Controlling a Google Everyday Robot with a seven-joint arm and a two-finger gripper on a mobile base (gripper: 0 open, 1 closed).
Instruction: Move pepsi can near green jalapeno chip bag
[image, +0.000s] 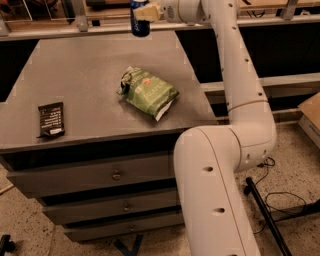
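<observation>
The dark blue pepsi can hangs upright in the air over the far edge of the grey cabinet top, its top cut off by the upper frame edge. My gripper is shut on the pepsi can from the right, at the end of the white arm. The green jalapeno chip bag lies flat near the middle of the top, nearer the right side, well in front of the can and apart from it.
A small flat black wrapper lies near the front left corner of the cabinet top. My white arm runs along the cabinet's right side. Drawers face front. Shelving rails stand behind the cabinet.
</observation>
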